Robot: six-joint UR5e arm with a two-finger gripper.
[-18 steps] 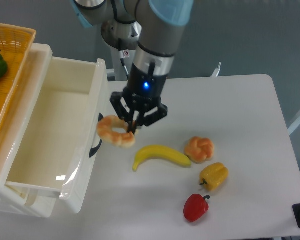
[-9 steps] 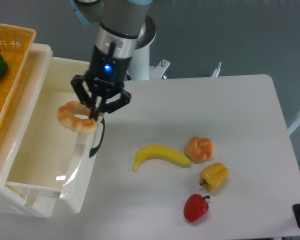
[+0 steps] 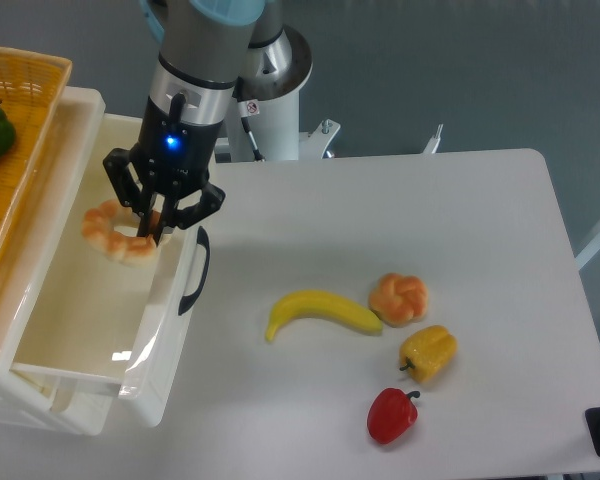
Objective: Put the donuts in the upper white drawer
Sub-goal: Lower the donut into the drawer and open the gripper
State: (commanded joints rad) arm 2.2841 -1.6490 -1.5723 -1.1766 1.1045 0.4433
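White table [image 3: 460,220] across the frame's right and centre, open upper white drawer [image 3: 80,300] at left. Gripper [image 3: 152,222] clamped on the ring donut [image 3: 118,232], held above the drawer's interior. Flower-shaped donut [image 3: 398,298] on the table right of centre, touching a banana [image 3: 320,312].

Arm enters from top of frame, wrist pointing down with blue LED lit, gripper [image 3: 148,225] in upper left of frame, fingers [image 3: 160,220] clamped on the ring donut [image 3: 117,232], holding it aloft.
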